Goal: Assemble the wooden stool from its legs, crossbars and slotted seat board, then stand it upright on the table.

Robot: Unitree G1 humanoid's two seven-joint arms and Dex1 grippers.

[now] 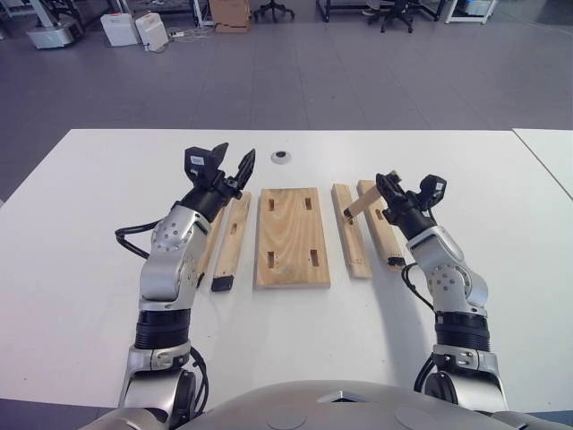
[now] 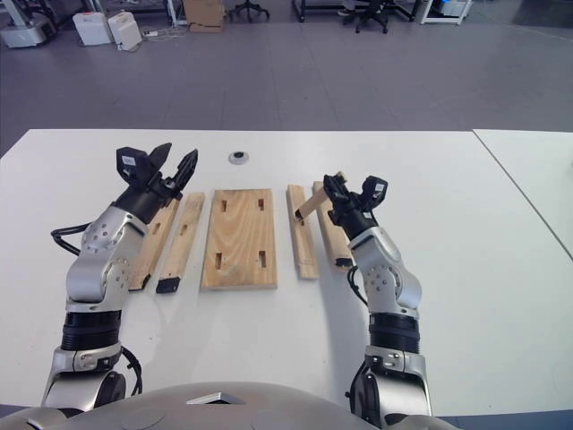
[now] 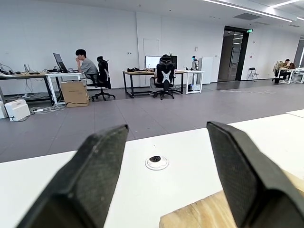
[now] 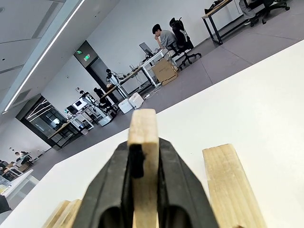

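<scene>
your left gripper (image 1: 235,158) hangs over the far ends of the left legs (image 1: 231,240); its two fingers (image 3: 92,183) are spread wide with nothing between them; the pads are black and blunt, with a fine bumpy skin. your right gripper (image 1: 389,190) is pinched tight on a crossbar (image 1: 362,205), a short thin stick of pale wood with a square end; the stick tilts down from the gripper toward the inner right leg (image 1: 351,231); you cannot tell if its low end touches that leg. the seat board (image 1: 292,236) lies flat in the middle of the white table (image 1: 89,197); it is a light wooden rectangle with soft grain lines and four small slots, two near the far end and two near the close end. two long flat legs lie just beside it on each side, running the same way as the board; the outer right leg (image 1: 383,228) and both left legs have a dark tip at the close end. a small round cap (image 1: 282,157), pale with a dark middle, sits in the table past the board.
</scene>
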